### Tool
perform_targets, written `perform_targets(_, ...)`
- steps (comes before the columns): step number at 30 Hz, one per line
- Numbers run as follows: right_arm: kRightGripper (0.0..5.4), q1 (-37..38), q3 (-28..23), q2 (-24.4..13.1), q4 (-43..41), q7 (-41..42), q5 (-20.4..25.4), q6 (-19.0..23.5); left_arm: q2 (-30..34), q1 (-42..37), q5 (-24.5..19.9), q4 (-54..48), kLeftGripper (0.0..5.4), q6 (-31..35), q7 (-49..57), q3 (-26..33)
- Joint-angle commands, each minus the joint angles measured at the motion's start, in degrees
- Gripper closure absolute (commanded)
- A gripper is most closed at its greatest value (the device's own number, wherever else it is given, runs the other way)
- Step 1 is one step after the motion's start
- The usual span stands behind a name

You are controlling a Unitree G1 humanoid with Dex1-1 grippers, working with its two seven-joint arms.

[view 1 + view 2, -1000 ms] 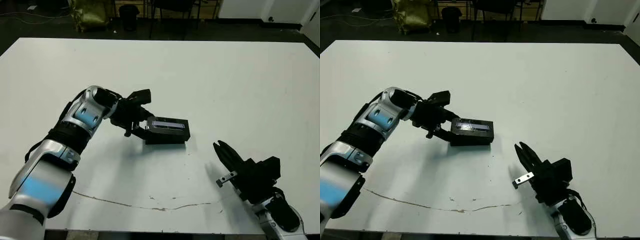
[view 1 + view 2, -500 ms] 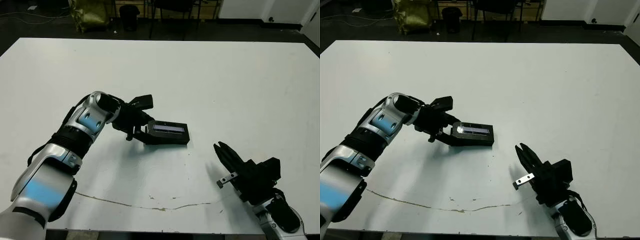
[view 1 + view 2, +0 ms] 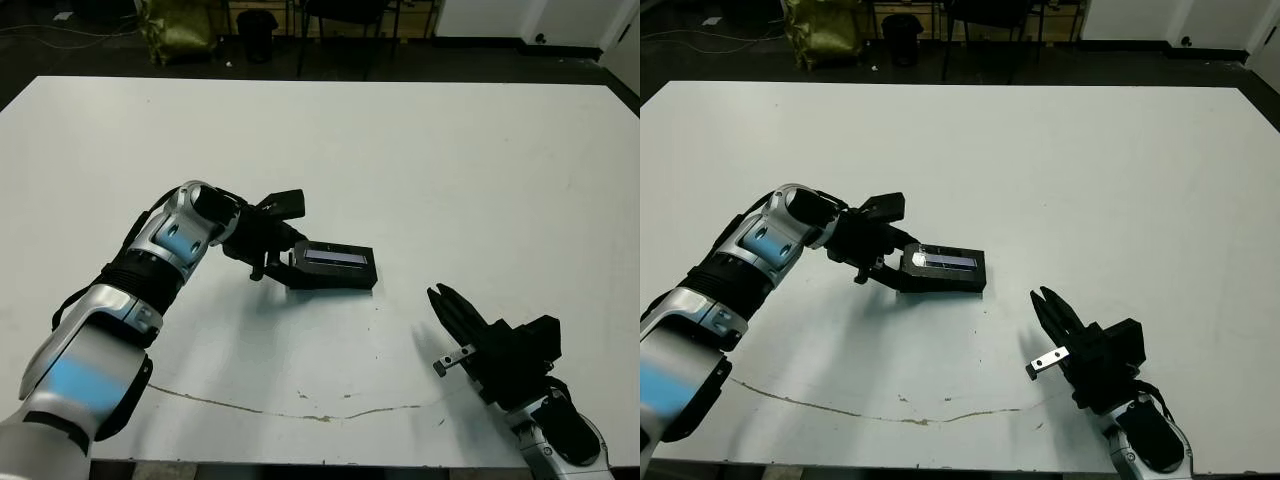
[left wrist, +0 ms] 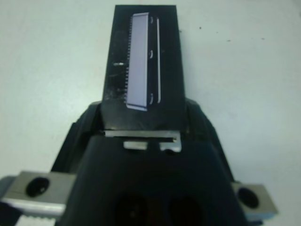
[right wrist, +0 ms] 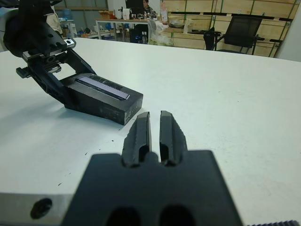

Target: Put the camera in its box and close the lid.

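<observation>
The box (image 3: 330, 278) lies flat near the table's middle, black-sided, with the lid (image 3: 338, 257) on top of it, silvery strip facing up. My left gripper (image 3: 283, 262) is shut on the box's left end; in the left wrist view its fingers (image 4: 197, 125) flank the lid (image 4: 143, 66). The camera is hidden. My right gripper (image 3: 447, 305) is shut and holds nothing, resting low near the front right, a hand's width from the box. The right wrist view shows its fingertips (image 5: 154, 125) pointing toward the box (image 5: 101, 106).
A thin brown crack line (image 3: 300, 412) runs along the white table (image 3: 450, 170) near the front edge. Beyond the far edge stand chairs and a yellow-green bag (image 3: 185, 25) on a dark floor.
The left gripper has lowered and shifted slightly, and the closed box has settled flatter on the table. The right arm has not moved.
</observation>
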Motion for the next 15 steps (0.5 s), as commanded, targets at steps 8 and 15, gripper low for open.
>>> perform_targets(8,5.40,0.21,-0.40,-0.23,2.12,0.98,0.58,-1.61,2.96,0.20,3.05,8.76,2.99,-1.10,0.98,-0.27)
perform_targets(15,5.40,0.36,-0.58,-0.44,1.22,0.40,0.47,-0.30,2.43,-0.68,2.53,14.23,2.99,-3.48,-0.26,-0.04)
